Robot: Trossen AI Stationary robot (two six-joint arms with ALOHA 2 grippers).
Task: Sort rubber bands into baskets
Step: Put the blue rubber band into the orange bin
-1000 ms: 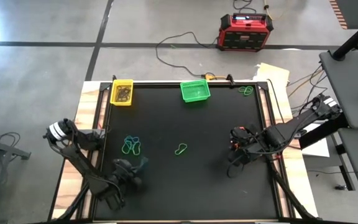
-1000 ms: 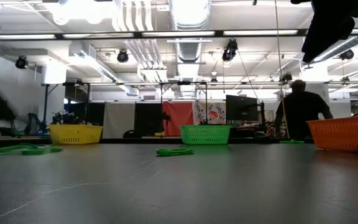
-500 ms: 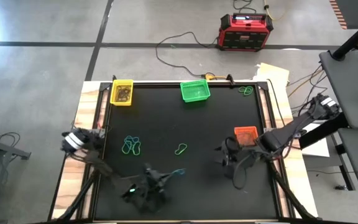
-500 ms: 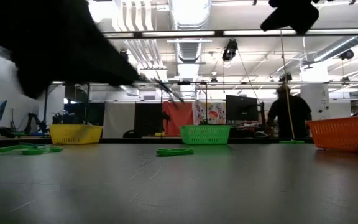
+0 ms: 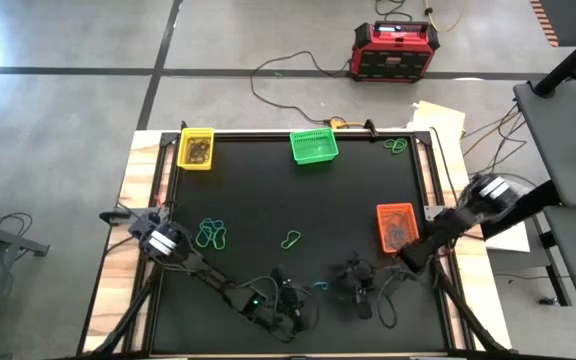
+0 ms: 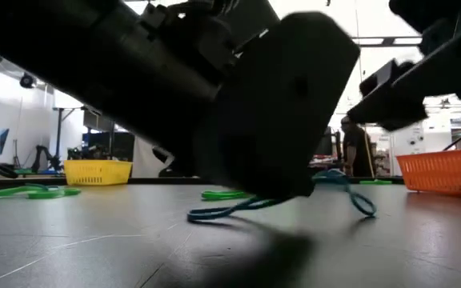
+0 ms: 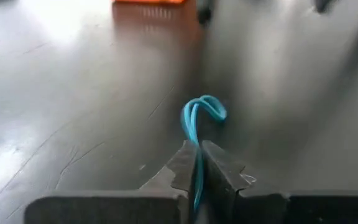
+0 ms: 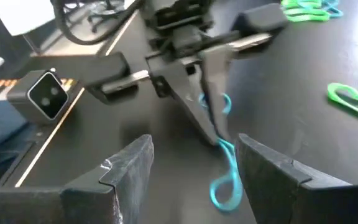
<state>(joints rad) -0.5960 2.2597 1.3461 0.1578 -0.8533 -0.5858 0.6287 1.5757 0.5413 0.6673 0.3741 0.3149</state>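
Centrally, near the table's front edge, the left gripper (image 5: pixel 290 290) is clamped on a blue rubber band (image 7: pixel 199 124); in the left wrist view the band runs between the two closed fingers (image 7: pixel 180 169) and loops out ahead of their tips. Facing it, the right gripper (image 5: pixel 353 285) hovers just beside the same band with its fingers (image 8: pixel 129 165) spread apart and nothing gripped between them; the right wrist view shows the free end of the band above the black table (image 5: pixel 268 190) between those fingers. From table height, the blue band sticks out on both sides of the dark gripper body, above the surface.

The orange basket (image 5: pixel 396 227) stands near the table's right edge, close to the right arm, with dark bands inside. The yellow basket (image 5: pixel 197 148) sits at the back left corner and holds dark bands; the green basket (image 5: pixel 314 146) sits at the middle of the back edge. A cluster of green and teal bands (image 5: pixel 213 234) lies toward the left edge, a single green band (image 5: pixel 291 239) lies near the table's centre, and another green band (image 5: pixel 396 146) lies at the back right corner.
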